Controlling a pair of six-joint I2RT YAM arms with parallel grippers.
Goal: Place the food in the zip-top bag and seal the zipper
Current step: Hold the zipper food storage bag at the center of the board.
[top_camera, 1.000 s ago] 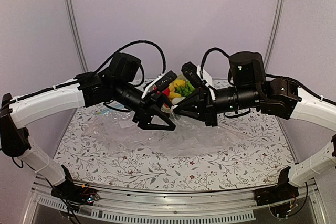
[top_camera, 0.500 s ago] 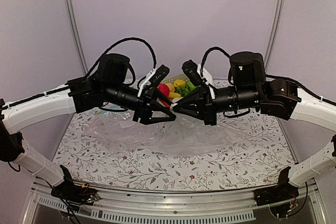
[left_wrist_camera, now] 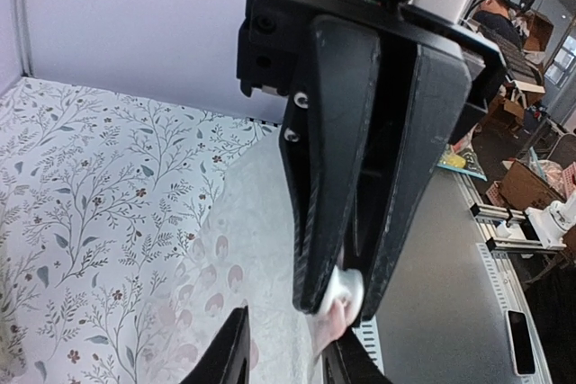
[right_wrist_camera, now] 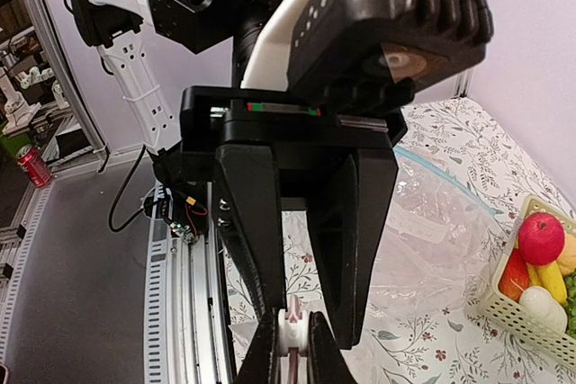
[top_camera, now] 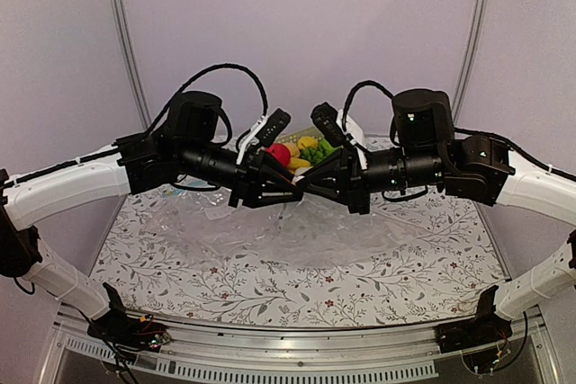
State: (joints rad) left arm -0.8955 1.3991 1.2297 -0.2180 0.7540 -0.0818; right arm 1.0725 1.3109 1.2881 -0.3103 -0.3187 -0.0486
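We see the two black arms meet in the air over the middle of the table with the flowery cloth [top_camera: 405, 267]. The right gripper [right_wrist_camera: 295, 355] is squeezed tight on the small white slider [right_wrist_camera: 292, 325]. The slider sits on the thin pink strip [right_wrist_camera: 295, 370] that runs along the mouth of the big clear crinkly zip-top bag [top_camera: 297, 245].

The left gripper [left_wrist_camera: 286, 361] faces the right one, tip to tip. Its two fingers stand a little way apart, one on each side of the pink strip, just beside the slider. We cannot tell if they touch the strip.

Most of the bag lies flat and wrinkled on the cloth under the arms. The part of its mouth with the slider is held up at the grippers.

The small shiny toy food [top_camera: 306, 146] sits in a pale plastic basket with little holes [right_wrist_camera: 517, 312]. The basket is at the far side of the table, behind the grippers and apart from the bag. In it we see a round red apple [right_wrist_camera: 540, 236], a yellow banana [right_wrist_camera: 551, 281], a white oblong piece [right_wrist_camera: 540, 305] and green grapes [top_camera: 317, 155]. All the food we can see is in the basket.

Another clear bag with a blue strip and a white label [right_wrist_camera: 423, 222] lies on the cloth, past the left arm's side.
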